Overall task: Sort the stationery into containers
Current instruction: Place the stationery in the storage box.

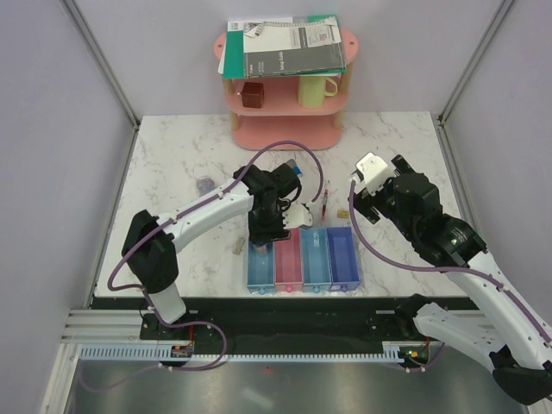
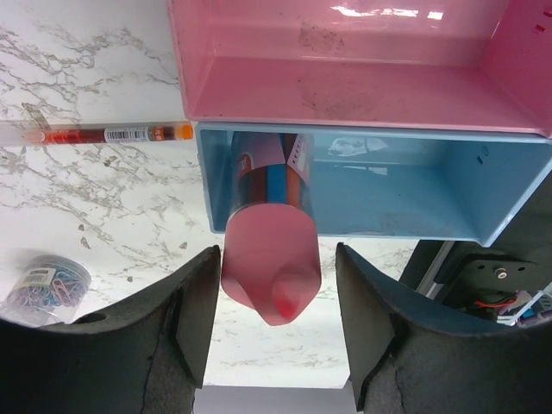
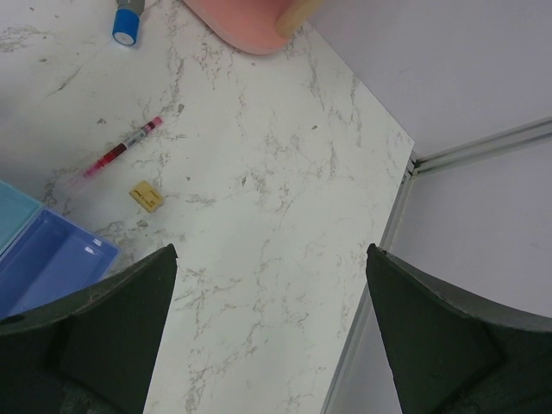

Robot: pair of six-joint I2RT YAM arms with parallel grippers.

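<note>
The four joined trays sit at the table's near middle: blue (image 1: pixel 258 266), pink (image 1: pixel 287 259), light blue (image 1: pixel 316 257), violet-blue (image 1: pixel 343 255). My left gripper (image 1: pixel 263 231) hovers over the blue tray (image 2: pixel 388 190). Its fingers (image 2: pixel 194 302) stand open around the pink cylinder (image 2: pixel 270 259), with a gap showing on the right side. The cylinder's far end rests inside the blue tray. A red pen (image 2: pixel 103 134) lies beside the tray ends. My right gripper (image 3: pixel 272 336) is open and empty over bare marble. Another red pen (image 3: pixel 121 151), a tan block (image 3: pixel 145 196) and the blue-capped tube (image 3: pixel 128 21) lie beyond it.
The pink shelf rack (image 1: pixel 287 95) stands at the back with notebooks (image 1: pixel 285 45), a yellow mug (image 1: pixel 315 89) and a brown cube (image 1: pixel 252 93). A round disc of clips (image 1: pixel 204 185) lies behind the left forearm. A small grey block (image 1: pixel 239 247) lies left of the trays.
</note>
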